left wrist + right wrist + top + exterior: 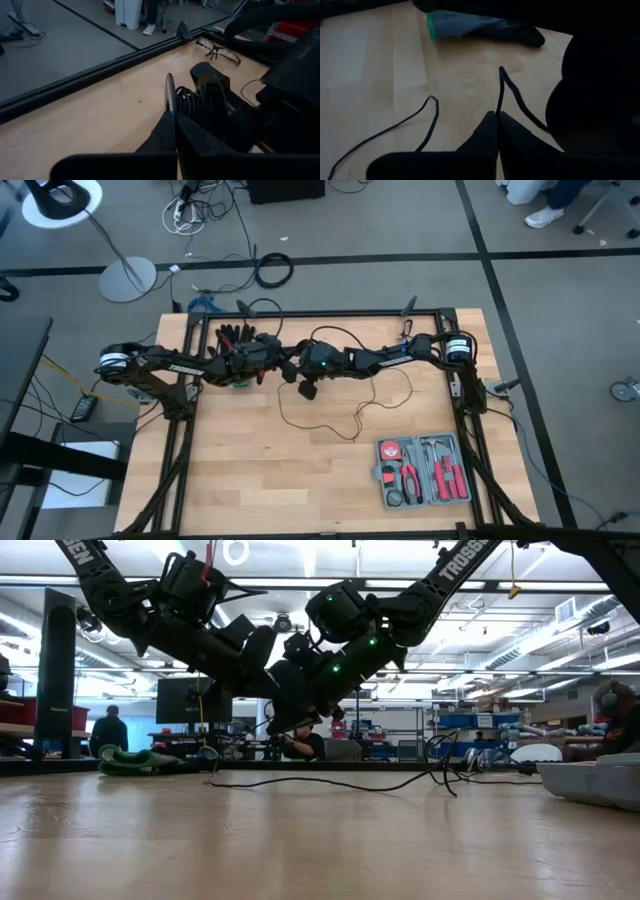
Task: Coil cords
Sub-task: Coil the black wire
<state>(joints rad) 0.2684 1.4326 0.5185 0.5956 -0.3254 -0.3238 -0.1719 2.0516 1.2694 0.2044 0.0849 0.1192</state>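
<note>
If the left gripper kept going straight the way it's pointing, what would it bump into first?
Probably the bundle of thin black wire just ahead of the left gripper, whose jaws are shut on a thin dark disc edge. Behind it sits the right arm's black body; depth is unclear.

Wooden table [250, 470] carries wire [340, 415], tool case [425, 470], perhaps glove [232, 337]

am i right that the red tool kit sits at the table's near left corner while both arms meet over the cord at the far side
Not quite: the high view shows the tool kit at the near right corner. The rest holds: both arms meet over the cord toward the far side.
</note>
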